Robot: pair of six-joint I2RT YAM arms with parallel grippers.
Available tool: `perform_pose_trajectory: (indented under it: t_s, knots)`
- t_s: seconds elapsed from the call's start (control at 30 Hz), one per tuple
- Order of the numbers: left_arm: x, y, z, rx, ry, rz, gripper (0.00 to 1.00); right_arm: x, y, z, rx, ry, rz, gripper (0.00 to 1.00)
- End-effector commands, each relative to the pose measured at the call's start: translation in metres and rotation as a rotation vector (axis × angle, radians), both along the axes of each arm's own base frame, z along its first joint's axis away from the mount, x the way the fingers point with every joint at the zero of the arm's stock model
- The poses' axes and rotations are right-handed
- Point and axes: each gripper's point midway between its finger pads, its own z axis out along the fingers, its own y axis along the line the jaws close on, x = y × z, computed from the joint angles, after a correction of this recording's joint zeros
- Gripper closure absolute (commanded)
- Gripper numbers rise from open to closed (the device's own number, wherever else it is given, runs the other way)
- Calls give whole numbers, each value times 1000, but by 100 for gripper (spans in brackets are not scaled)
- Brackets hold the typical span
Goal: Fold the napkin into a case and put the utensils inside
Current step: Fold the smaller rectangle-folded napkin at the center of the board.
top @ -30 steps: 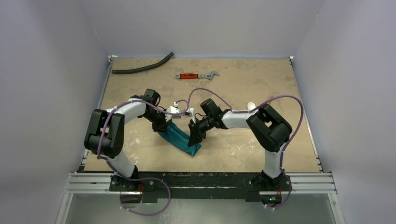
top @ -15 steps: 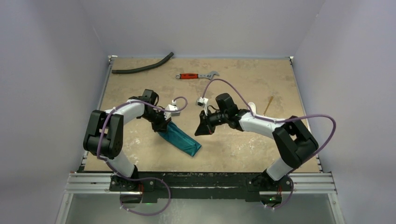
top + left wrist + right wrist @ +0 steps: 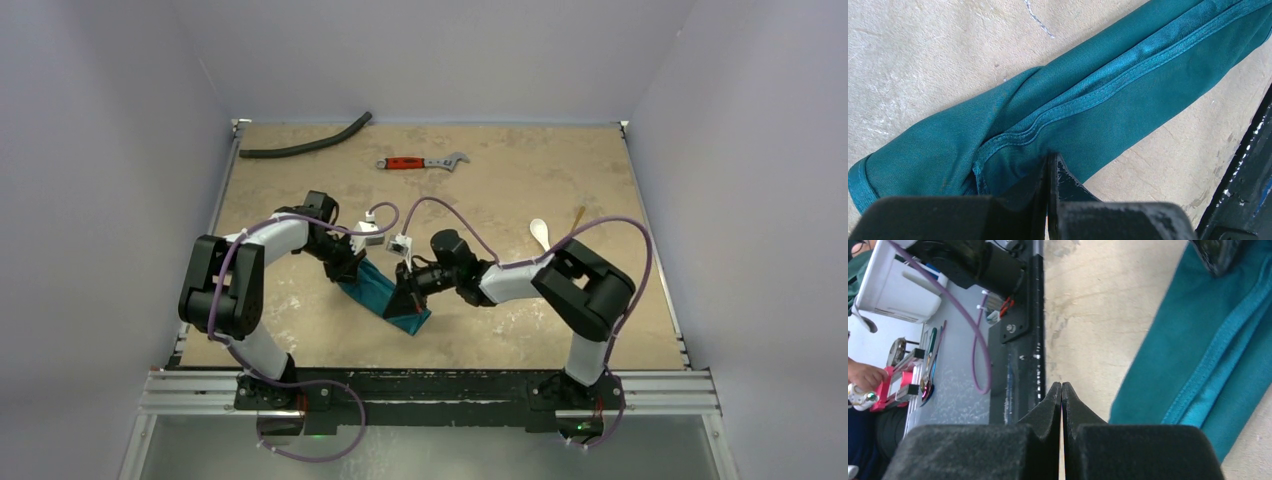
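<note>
The teal napkin point(image 3: 374, 285) lies folded into a long narrow strip on the table, running diagonally between the two arms. My left gripper point(image 3: 350, 270) is shut, its tips point(image 3: 1050, 162) pressed down on the cloth point(image 3: 1128, 95) beside a stitched hem. At the strip's near end my right gripper point(image 3: 403, 300) is shut with nothing between its jaws point(image 3: 1061, 386), and the napkin's edge point(image 3: 1218, 355) lies just to its right. The white spoon point(image 3: 540, 232) and the slim wooden utensil point(image 3: 577, 216) lie on the table behind the right arm.
A red-handled wrench point(image 3: 420, 162) and a black hose point(image 3: 305, 146) lie along the far side of the table. The black front rail point(image 3: 1018, 340) runs close to my right gripper. Purple cables loop above both wrists.
My right gripper swung up and right away from the napkin, then came back to its near end, and its jaws closed. The left gripper has stayed on the cloth.
</note>
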Motion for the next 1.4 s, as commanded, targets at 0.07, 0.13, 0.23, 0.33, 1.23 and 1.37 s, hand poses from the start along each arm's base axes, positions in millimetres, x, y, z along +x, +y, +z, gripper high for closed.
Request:
perform_pose_trajectory:
  t_s: [0.07,0.13,0.23,0.33,1.23,1.37]
  knots:
    - [-7,2,-10,4,42,12,100,8,0,-34,-17,70,-43,100]
    - [-4,0,-4,-6,32,13,100,11,-5,-47,-44,94,-62,100]
    - [-1,-3,8,-21,16,12,100,16,-13,-71,-107,134,-85,100]
    - [0,-2,27,-22,0,4,97,20,-21,-89,-154,162,-106,100]
    - [57,40,126,142,-785,-439,7,65,-66,-105,-423,29,70,100]
    - [42,36,88,179,-683,-552,5,68,-67,-102,-402,34,84,100]
